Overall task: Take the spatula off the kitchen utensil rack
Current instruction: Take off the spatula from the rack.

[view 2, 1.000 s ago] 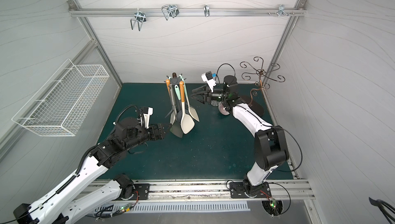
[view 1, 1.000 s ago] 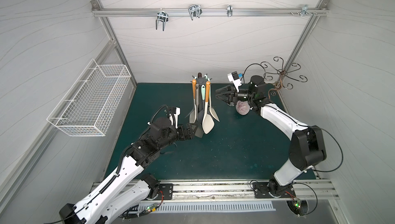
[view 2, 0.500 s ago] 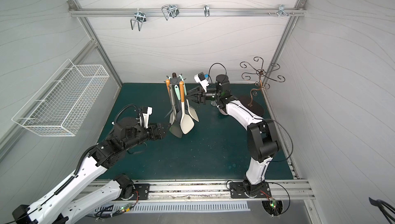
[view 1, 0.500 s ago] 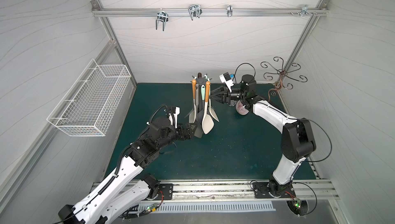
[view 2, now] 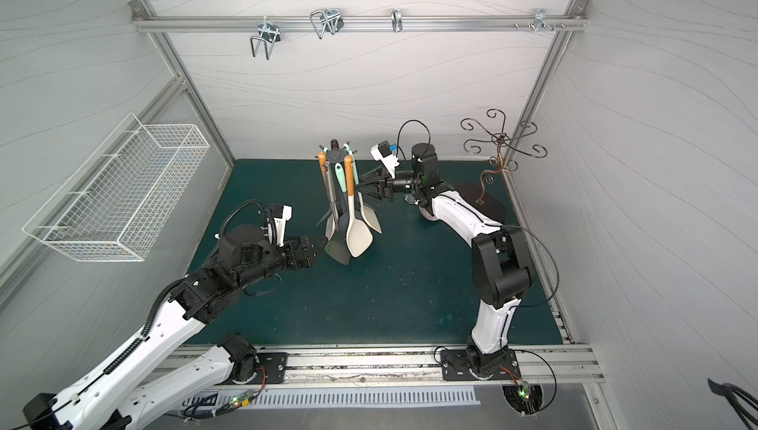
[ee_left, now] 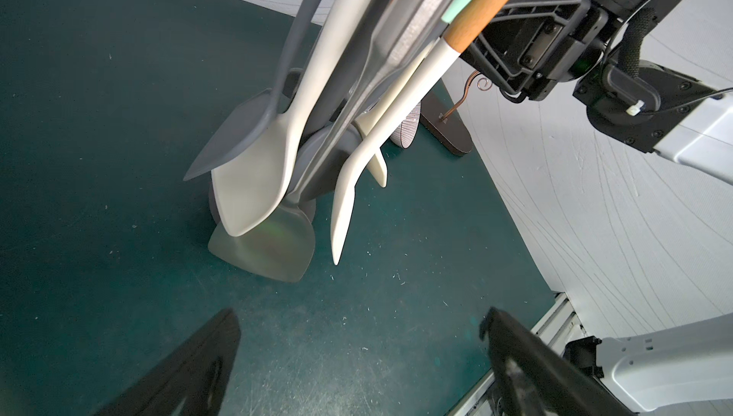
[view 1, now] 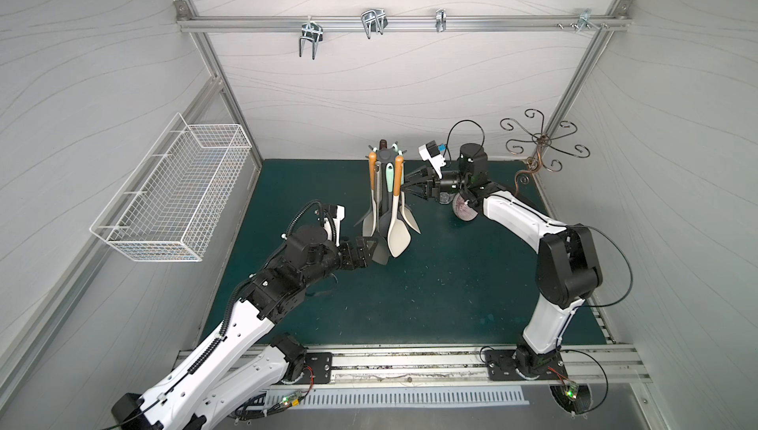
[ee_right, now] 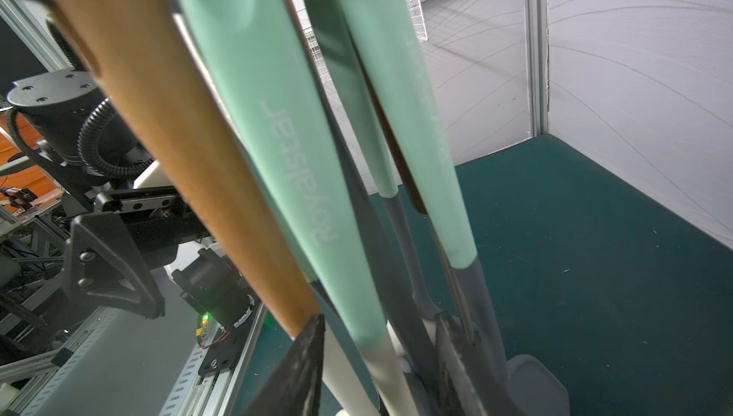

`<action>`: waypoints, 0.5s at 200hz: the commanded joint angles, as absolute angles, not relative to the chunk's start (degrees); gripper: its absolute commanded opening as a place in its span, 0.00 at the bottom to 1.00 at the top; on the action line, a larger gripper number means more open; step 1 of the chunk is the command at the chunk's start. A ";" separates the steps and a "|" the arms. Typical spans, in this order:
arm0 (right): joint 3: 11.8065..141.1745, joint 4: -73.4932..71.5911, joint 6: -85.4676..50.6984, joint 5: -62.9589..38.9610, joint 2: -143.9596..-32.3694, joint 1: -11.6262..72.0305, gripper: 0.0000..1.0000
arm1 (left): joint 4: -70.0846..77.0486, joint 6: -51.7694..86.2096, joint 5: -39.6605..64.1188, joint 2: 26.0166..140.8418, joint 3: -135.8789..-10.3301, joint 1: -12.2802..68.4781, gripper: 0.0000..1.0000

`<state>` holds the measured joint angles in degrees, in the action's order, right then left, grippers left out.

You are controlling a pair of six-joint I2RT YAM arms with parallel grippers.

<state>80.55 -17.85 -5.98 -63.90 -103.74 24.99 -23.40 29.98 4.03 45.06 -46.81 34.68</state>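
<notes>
Your rack point(view 1: 385, 156) stands upright at the middle of both top views, near the back edge of the green mat point(view 1: 451, 284). Its utensils point(view 1: 398, 239) hang from the crown, handles up and blades down close to the mat. None is off the rack yet.

Your right gripper point(view 1: 406, 189) reaches in level from the right of the frame and meets the handles partway down. In the right wrist view its fingers point(ee_right: 301, 370) stand part-way apart at the bottom of the frame. The mint-handled spatula point(ee_right: 277, 156) runs down between them, at the point where mint turns to white, together with a dark shaft. A wooden handle point(ee_right: 178, 136) passes just outside one finger, touching it or nearly so. You cannot tell from these views whether the pads press on the mint-handled spatula or only straddle it.

Your left gripper point(view 1: 365, 252) sits low, left of centre, pointing at the blades. Its jaws are spread wide. In the left wrist view the two fingers point(ee_left: 190, 366) show at the bottom of the frame with mat between them. The grey turner point(ee_left: 269, 247) hangs just beyond, apart from both.

The basket point(view 1: 172, 190) hangs on the wall at left. The curly stand point(view 1: 541, 145) is in the back right corner, well apart from the rack.
</notes>
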 commanded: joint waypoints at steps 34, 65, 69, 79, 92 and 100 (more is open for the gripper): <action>81.06 -17.58 -5.24 -63.81 -103.86 24.90 0.35 | -22.62 29.18 3.14 45.10 -49.42 34.89 1.00; 80.14 -18.48 -5.66 -63.81 -103.19 24.96 0.31 | -22.76 29.10 2.91 45.09 -49.40 34.89 1.00; 80.08 -18.72 -5.77 -63.80 -102.95 24.96 0.31 | -22.81 29.05 2.85 45.09 -49.48 34.85 1.00; 79.77 -18.81 -5.79 -63.92 -102.56 24.97 0.30 | -22.96 29.00 2.77 45.10 -49.45 34.89 1.00; 79.53 -18.74 -5.80 -64.31 -101.89 25.01 0.30 | -22.99 29.00 2.72 45.09 -49.47 34.88 1.00; 79.39 -18.80 -5.80 -64.54 -101.47 24.99 0.30 | -23.03 29.09 2.72 45.09 -49.47 34.86 1.00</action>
